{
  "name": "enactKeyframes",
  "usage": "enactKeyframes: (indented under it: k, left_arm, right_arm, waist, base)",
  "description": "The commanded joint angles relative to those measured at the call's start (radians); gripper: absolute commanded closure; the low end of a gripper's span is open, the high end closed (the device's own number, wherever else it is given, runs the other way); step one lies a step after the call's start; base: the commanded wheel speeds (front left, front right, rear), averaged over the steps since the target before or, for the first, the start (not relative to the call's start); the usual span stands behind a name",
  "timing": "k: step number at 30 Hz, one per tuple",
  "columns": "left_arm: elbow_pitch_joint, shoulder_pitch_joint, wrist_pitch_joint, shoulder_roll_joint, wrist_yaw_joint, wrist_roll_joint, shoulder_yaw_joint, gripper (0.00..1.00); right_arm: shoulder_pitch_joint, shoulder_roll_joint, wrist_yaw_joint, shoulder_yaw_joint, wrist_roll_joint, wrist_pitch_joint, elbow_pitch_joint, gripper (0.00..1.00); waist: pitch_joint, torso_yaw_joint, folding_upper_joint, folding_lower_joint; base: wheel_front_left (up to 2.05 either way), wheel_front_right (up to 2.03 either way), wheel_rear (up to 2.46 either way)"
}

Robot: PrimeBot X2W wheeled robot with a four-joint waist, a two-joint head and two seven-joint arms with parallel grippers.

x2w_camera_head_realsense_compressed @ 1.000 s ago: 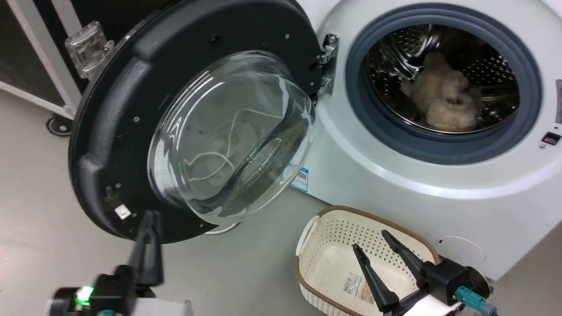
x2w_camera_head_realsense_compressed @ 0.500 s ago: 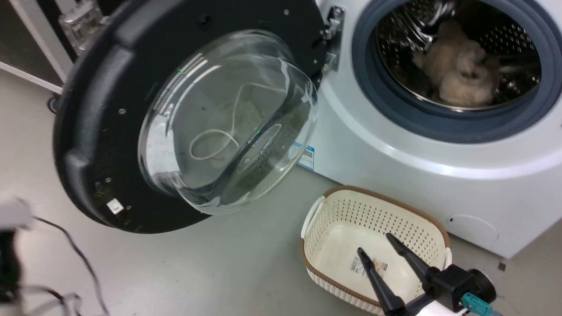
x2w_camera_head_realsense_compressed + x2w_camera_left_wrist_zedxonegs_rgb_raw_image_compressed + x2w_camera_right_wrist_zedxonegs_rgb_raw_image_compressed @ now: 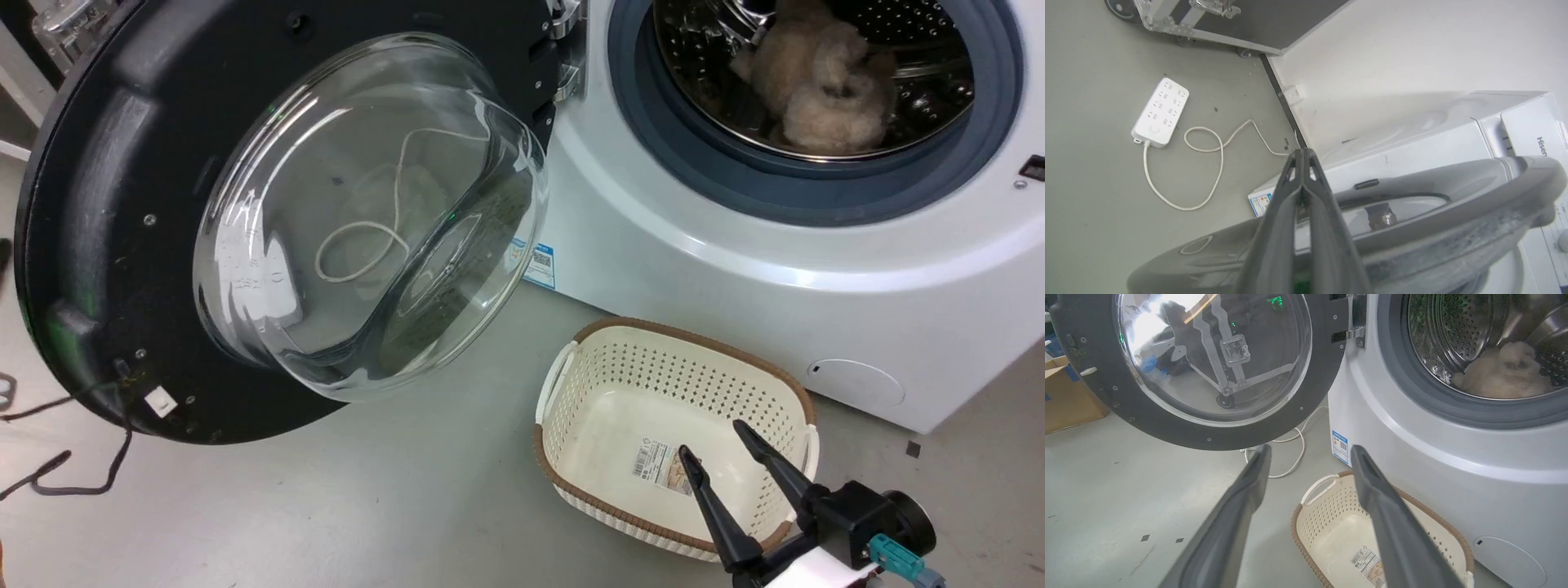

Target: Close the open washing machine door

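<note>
The large round black-framed washing machine door (image 3: 106,204), with its bulging clear glass bowl (image 3: 367,220), is found swung wide open at the left of the white front-loading washing machine (image 3: 735,269). It is carried on the metal hinge (image 3: 563,49) at the left edge of the drum opening, inner face turned towards the head camera. The door is judged to be rigid and fairly heavy, free to move only about the hinge. The glass is expected to be slick and is best not loaded. Force should be applied to the outer face of the frame, close to the free edge opposite the hinge, where leverage is greatest. A firm final push is probably needed to engage the latch. In the left wrist view the left gripper (image 3: 1302,155) is seen with its fingers pressed together and nothing between them, over the grey outer rim of the door (image 3: 1433,179); contact cannot be confirmed. The right gripper (image 3: 710,437) is held spread and empty above the cream perforated plastic basket (image 3: 563,384) on the floor, well apart from the door.
</note>
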Motion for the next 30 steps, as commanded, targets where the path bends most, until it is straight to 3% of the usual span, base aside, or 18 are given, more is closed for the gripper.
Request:
enactKeyframes:
  k: [1,7,8,14,24,30]
  left_arm:
    - [-0.004,0.006,0.061,-0.004,-0.014,-0.037,0.002,1.00]
    - [-0.081,0.093,0.241,-0.036,-0.036,-0.152,0.003,1.00]
    - [-0.140,0.145,0.306,-0.062,-0.038,-0.201,0.004,1.00]
    - [-0.286,0.271,0.413,-0.139,-0.034,-0.267,-0.027,1.00]
    - [-0.506,0.476,0.477,-0.325,-0.041,-0.312,-0.166,1.00]
    - [-0.525,0.560,0.431,-0.363,-0.040,-0.359,-0.327,1.00]
  right_arm:
    - [-0.012,-0.004,0.001,-0.002,0.004,-0.006,0.005,0.00]
    - [0.003,0.006,0.001,-0.003,0.007,-0.008,0.020,0.00]
    - [0.006,0.016,0.001,-0.011,0.006,-0.009,0.031,0.00]
    - [0.018,0.042,0.001,-0.067,-0.011,-0.010,0.057,0.00]
    - [0.048,0.095,0.001,-0.220,-0.052,-0.002,0.078,0.00]
    - [0.040,0.110,0.001,-0.267,-0.086,0.025,0.068,0.00]
  waist:
    - [-0.006,-0.004,0.0000,-0.0001]
    - [-0.036,-0.006,0.0000,-0.0001]
    - [-0.060,-0.007,0.0000,-0.0001]
    - [-0.118,-0.014,0.0000,-0.0001]
    - [-0.169,-0.083,0.0000,-0.0001]
    - [-0.154,-0.184,0.0000,-0.0001]
  base:
    - [0.00,0.00,0.00]
    - [0.00,0.00,0.00]
    - [0.00,0.00,0.00]
    - [0.00,0.00,0.00]
    - [0.00,0.00,0.00]
    - [0.00,0.00,0.00]
